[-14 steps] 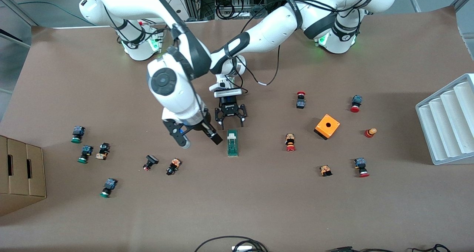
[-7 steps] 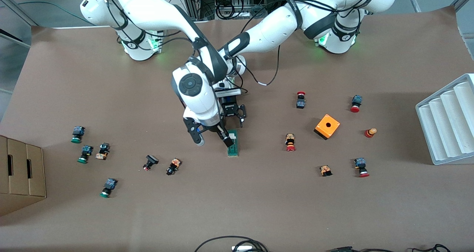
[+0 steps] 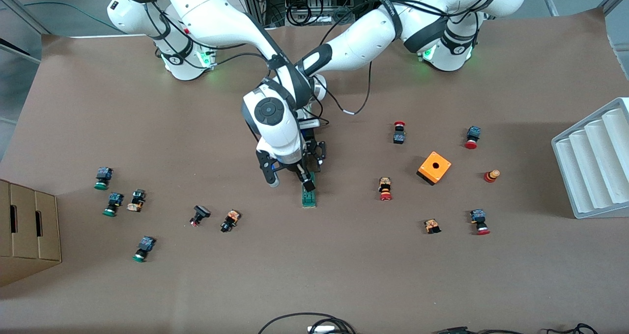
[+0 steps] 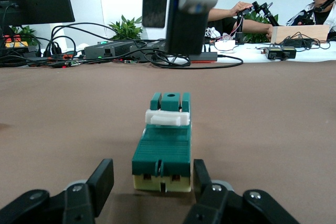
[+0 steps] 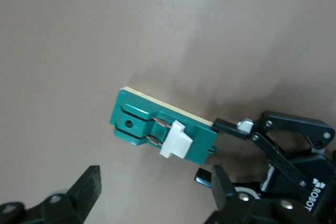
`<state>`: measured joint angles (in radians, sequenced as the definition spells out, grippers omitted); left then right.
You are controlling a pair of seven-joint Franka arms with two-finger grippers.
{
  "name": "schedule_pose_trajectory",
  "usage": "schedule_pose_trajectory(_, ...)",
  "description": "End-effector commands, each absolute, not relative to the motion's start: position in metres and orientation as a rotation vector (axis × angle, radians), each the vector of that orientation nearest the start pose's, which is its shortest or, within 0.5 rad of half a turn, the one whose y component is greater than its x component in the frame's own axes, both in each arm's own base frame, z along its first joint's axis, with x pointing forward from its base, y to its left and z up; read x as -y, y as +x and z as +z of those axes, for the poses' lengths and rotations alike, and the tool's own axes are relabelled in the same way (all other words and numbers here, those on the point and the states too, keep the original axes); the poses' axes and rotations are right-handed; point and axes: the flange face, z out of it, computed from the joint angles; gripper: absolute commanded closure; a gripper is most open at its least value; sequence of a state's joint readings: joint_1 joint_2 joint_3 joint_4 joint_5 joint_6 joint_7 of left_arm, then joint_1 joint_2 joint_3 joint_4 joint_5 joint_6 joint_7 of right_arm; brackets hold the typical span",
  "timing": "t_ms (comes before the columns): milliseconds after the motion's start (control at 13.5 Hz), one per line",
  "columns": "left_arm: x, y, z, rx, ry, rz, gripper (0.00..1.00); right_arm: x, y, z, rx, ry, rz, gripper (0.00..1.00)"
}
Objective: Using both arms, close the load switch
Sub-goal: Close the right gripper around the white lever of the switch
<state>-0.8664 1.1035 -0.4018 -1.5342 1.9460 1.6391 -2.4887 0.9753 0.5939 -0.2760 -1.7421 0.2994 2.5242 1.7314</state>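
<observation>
The load switch [image 3: 309, 197] is a narrow green block lying mid-table, with its white handle [image 4: 167, 117] across its top. My left gripper [image 4: 151, 182] is low on the table at the switch's end nearest the robots. Its fingers [image 4: 101, 181] stand on either side of that end and are open. One finger is close against the switch's side and the other stands a little off it. My right gripper [image 3: 291, 180] hangs open over the switch [image 5: 163, 127] with nothing between its fingers [image 5: 89, 186]. The right wrist hides much of the left gripper in the front view.
An orange box [image 3: 434, 167] and several small push buttons [image 3: 385, 188] lie toward the left arm's end. More buttons [image 3: 230, 220] lie toward the right arm's end. A white ribbed rack [image 3: 594, 162] and a cardboard box [image 3: 27, 226] stand at the table's two ends.
My right arm has swung toward the left arm's end and now hangs over the switch. The left gripper's fingers have narrowed around the switch's end.
</observation>
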Motion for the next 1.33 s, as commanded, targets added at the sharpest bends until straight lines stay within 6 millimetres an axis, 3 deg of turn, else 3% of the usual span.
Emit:
schedule_pose_trajectory(0, 0.587, 0.326, 0.044, 0.148, -2.344, -1.903, 0.32, -0.452, 0.501, 0.258, -1.683, -2.348, -0.049, 0.11)
schedule_pose_trajectory(222, 0.585, 0.326, 0.041, 0.146, -2.344, -1.897, 0.37, -0.453, 0.501, 0.253, -1.698, -2.325, -0.056, 0.13)
schedule_pose_trajectory(517, 0.585, 0.328, 0.04, 0.147, -2.341, -1.898, 0.4, -0.466, 0.491, 0.225, -1.733, -2.294, -0.044, 0.14)
schedule_pose_trajectory(739, 0.585, 0.326, 0.038, 0.144, -2.343, -1.894, 0.4, -0.468, 0.494, 0.218, -1.742, -2.287, -0.052, 0.17)
schedule_pose_trajectory(887, 0.584, 0.327, 0.035, 0.141, -2.342, -1.893, 0.4, -0.467, 0.495, 0.215, -1.737, -2.282, -0.061, 0.27)
schedule_pose_trajectory(1034, 0.584, 0.326, 0.034, 0.135, -2.342, -1.889, 0.4, -0.466, 0.496, 0.209, -1.738, -2.28, -0.069, 0.27)
schedule_pose_trajectory(1256, 0.585, 0.326, 0.035, 0.121, -2.339, -1.883, 0.4, -0.466, 0.496, 0.208, -1.731, -2.281, -0.075, 0.37)
